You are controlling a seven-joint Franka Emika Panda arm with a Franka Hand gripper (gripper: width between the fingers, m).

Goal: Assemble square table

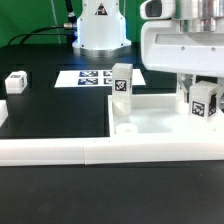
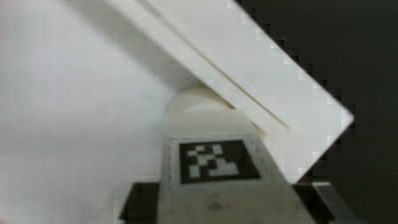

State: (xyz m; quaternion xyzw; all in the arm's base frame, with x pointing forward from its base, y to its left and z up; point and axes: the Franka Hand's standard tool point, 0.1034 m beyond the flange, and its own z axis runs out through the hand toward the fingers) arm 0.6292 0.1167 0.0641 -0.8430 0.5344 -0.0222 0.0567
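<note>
The square table's top [image 1: 155, 118], a large white slab with a raised rim, lies at the exterior view's right. One white tagged leg [image 1: 121, 82] stands upright at its far left corner. My gripper [image 1: 204, 95] hangs over the slab's right side, shut on a second tagged leg [image 1: 205, 103] that stands upright between the fingers. Whether this leg rests on the slab or hangs just above it I cannot tell. In the wrist view the same leg [image 2: 217, 160] sits between my dark fingers [image 2: 151, 203], gripper [image 2: 231, 208], with the slab's rim [image 2: 267, 85] beyond it.
A long low white border wall [image 1: 90, 150] runs along the front. The marker board [image 1: 85, 78] lies on the black table before the robot's base [image 1: 100, 30]. Another small tagged block [image 1: 15, 82] lies at the far left.
</note>
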